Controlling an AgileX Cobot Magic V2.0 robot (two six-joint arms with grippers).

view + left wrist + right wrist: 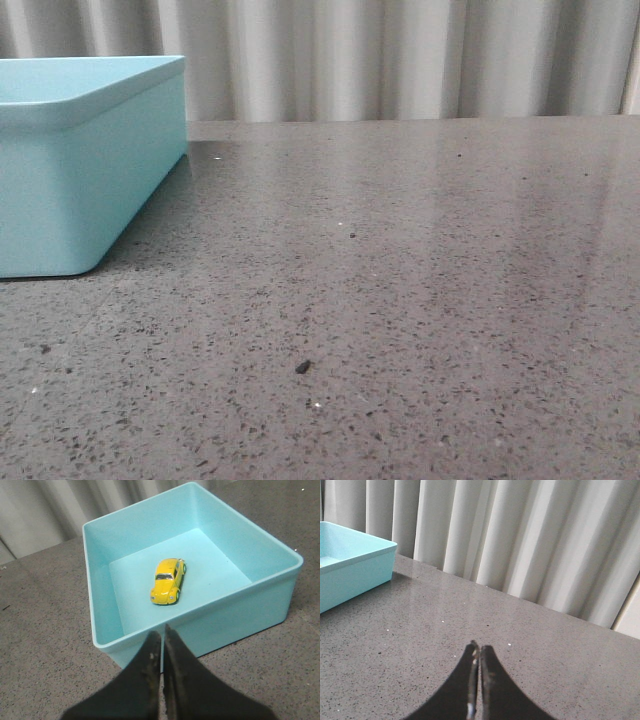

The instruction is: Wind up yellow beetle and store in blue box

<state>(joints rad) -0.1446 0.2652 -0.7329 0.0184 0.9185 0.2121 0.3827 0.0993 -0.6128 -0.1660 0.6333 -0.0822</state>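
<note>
The yellow beetle (168, 581) stands on its wheels on the floor of the blue box (107, 642), near the middle. The box also shows at the far left in the front view (70, 160) and in the right wrist view (355, 570); the car is hidden there by the box wall. My left gripper (162, 632) is shut and empty, held above and just outside the box's near wall. My right gripper (478, 649) is shut and empty, above bare tabletop, well away from the box. Neither gripper shows in the front view.
The grey speckled table (400, 300) stretches right of the box. Pale pleated curtains (400, 55) hang behind the table's far edge. A small dark speck (303, 367) lies on the table near the front.
</note>
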